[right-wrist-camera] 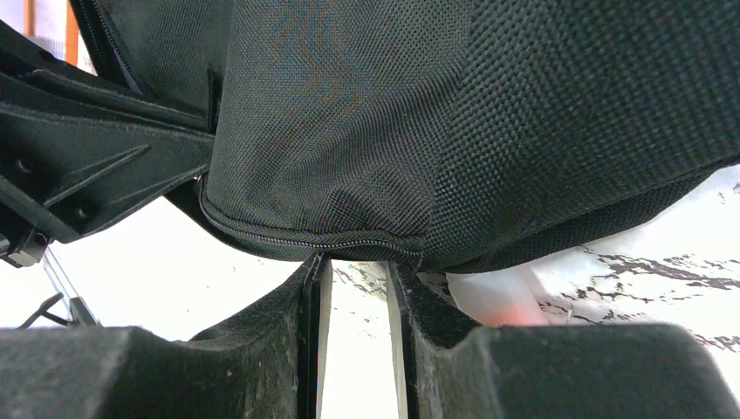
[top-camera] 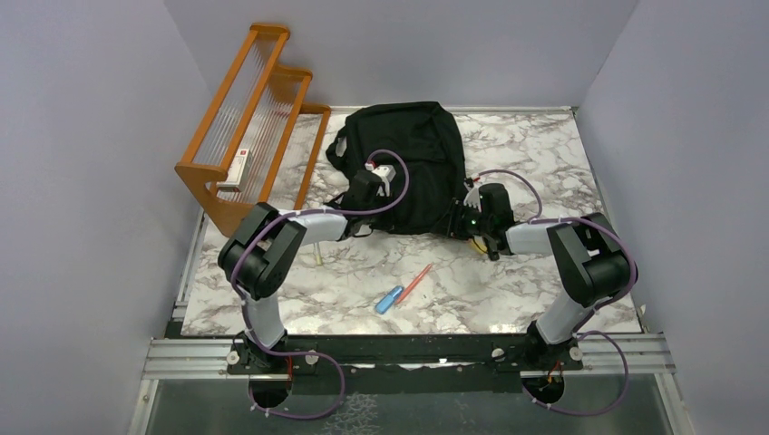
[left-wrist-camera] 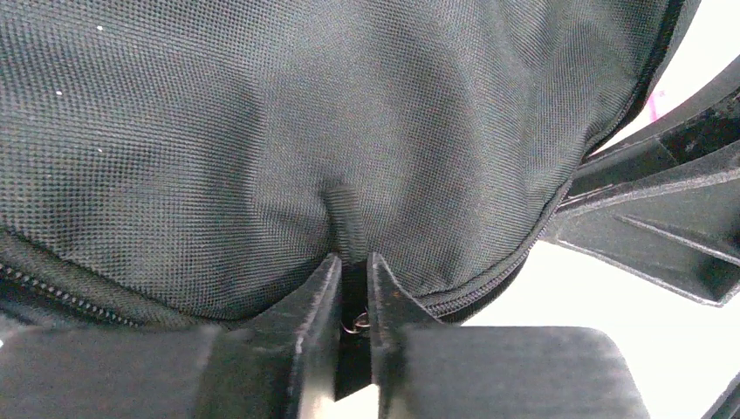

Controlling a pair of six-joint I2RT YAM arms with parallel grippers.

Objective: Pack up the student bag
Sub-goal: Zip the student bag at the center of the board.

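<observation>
The left tool [left-wrist-camera: 352,262] pinches the bag [left-wrist-camera: 262,131]. The right tool [right-wrist-camera: 356,264] is spread a little at its edge. The white tag [top-camera: 238,169] is too tiny to read.

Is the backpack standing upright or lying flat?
Lying flat: the student bag sprawls on the table, its broad face up in the top view.

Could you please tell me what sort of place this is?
Most likely a robot lab test cell: plain grey walls box in a marble-patterned table, two arms are bolted to a rail at its near edge, and a bag and rack sit as props.
</observation>
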